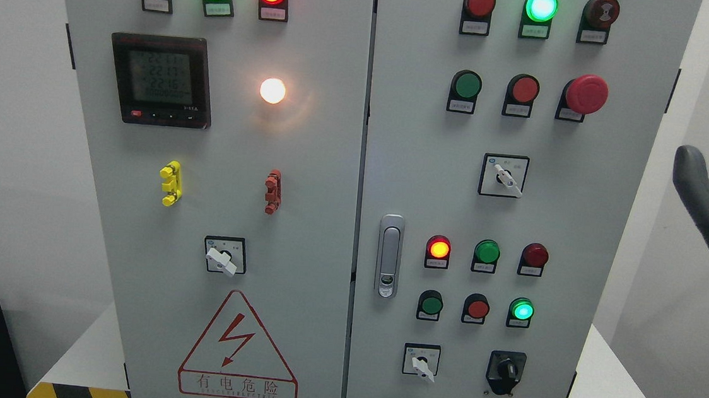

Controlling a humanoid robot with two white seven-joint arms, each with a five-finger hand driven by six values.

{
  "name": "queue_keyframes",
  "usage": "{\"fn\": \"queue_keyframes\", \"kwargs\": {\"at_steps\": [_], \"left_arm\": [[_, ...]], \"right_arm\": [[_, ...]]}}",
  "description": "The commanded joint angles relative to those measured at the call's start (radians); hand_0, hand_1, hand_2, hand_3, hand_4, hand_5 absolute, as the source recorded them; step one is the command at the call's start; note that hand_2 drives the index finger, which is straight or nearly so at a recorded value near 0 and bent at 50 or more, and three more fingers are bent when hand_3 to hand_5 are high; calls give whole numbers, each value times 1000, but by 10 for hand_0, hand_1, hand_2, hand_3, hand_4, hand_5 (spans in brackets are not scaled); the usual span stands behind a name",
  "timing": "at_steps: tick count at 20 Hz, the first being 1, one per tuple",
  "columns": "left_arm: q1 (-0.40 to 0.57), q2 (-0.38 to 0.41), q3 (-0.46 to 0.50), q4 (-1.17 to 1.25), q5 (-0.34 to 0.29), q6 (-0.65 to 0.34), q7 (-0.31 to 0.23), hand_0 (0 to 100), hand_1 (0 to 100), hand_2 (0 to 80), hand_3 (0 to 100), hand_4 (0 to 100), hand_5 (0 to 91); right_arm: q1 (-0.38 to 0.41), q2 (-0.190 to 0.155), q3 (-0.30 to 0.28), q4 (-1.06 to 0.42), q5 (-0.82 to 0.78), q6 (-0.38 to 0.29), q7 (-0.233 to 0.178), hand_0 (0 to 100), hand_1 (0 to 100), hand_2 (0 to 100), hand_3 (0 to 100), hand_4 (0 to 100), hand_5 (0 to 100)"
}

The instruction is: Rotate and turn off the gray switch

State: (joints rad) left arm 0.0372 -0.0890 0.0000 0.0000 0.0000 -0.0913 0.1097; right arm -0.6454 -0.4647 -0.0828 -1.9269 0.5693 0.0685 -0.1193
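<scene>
1. At the right edge one dark finger (705,204) of the right hand pokes into view, well clear of the cabinet (327,222). Only that finger and a ribbed joint show, so I cannot tell whether the hand is spread or curled. No left hand is visible.

2. On the right door is an upper selector (504,176), its pale knob pointing down-right. Lower down sit a second selector (422,361) and a black switch (506,372).

3. On the left door, below the meter (161,79), is a third selector (225,256) with a pale knob (also tilted down-right).

4. Which of these is the gray switch I cannot say for sure; all three pale knobs look alike.

5. Risks, as I judge them:
   - picking the wrong selector, since they match;
   - brushing the red mushroom button (585,94), which juts out just above the upper selector;
   - fingers slipping off the small knob and leaving it half-turned.
</scene>
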Motion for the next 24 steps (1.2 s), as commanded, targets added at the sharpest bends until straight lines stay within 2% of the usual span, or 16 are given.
{"fn": "queue_keyframes", "kwargs": {"at_steps": [1, 10, 11, 12, 13, 14, 16, 17, 18, 19, 20, 21, 22, 24], "left_arm": [[0, 0, 32, 23, -8, -1, 1, 120, 389, 0, 0, 0, 0], [0, 0, 32, 23, -8, 1, -1, 120, 389, 0, 0, 0, 0], [1, 0, 32, 23, -8, -1, -1, 120, 389, 0, 0, 0, 0], [0, 0, 32, 23, -8, 1, -1, 120, 389, 0, 0, 0, 0], [0, 0, 32, 23, -8, 1, 1, 120, 389, 0, 0, 0, 0], [0, 0, 32, 23, -8, 1, -1, 120, 389, 0, 0, 0, 0], [0, 0, 32, 23, -8, 1, -1, 120, 389, 0, 0, 0, 0], [0, 0, 32, 23, -8, 1, -1, 120, 389, 0, 0, 0, 0], [0, 0, 32, 23, -8, 1, 1, 120, 389, 0, 0, 0, 0], [0, 0, 32, 23, -8, 1, -1, 120, 389, 0, 0, 0, 0], [1, 0, 31, 23, -8, 1, -1, 120, 389, 0, 0, 0, 0], [0, 0, 32, 23, -8, 1, -1, 120, 389, 0, 0, 0, 0], [0, 0, 32, 23, -8, 1, -1, 120, 389, 0, 0, 0, 0], [0, 0, 32, 23, -8, 1, 1, 120, 389, 0, 0, 0, 0]], "right_arm": [[-8, 34, 5, -46, 1, 17, 0, 341, 339, 0, 23, 0, 0], [-5, 35, 3, -70, 1, 17, -8, 353, 358, 0, 26, 0, 0], [-3, 35, 6, -69, 1, 19, -8, 358, 360, 0, 42, 0, 0], [-2, 37, 8, -69, 3, 19, -8, 390, 362, 14, 153, 77, 21], [-2, 38, 9, -69, 3, 25, -8, 393, 368, 33, 193, 115, 59], [-3, 49, 12, -67, 3, 40, -7, 337, 395, 109, 303, 195, 169], [-5, 54, 17, -66, 3, 53, -7, 222, 410, 169, 369, 260, 305], [-5, 60, 26, -64, 4, 59, -5, 180, 408, 219, 418, 321, 418], [-5, 64, 41, -61, 4, 71, -5, 167, 397, 308, 533, 436, 578], [-5, 66, 55, -60, 12, 92, -2, 163, 394, 326, 547, 450, 622], [-6, 66, 70, -57, 14, 114, 0, 156, 389, 387, 619, 541, 709], [-6, 67, 90, -55, 15, 132, 0, 159, 383, 419, 656, 571, 744], [-6, 77, 107, -54, 17, 145, 0, 164, 364, 464, 705, 623, 796], [-6, 107, 130, -41, 43, 154, 0, 168, 332, 510, 745, 663, 839]]}}
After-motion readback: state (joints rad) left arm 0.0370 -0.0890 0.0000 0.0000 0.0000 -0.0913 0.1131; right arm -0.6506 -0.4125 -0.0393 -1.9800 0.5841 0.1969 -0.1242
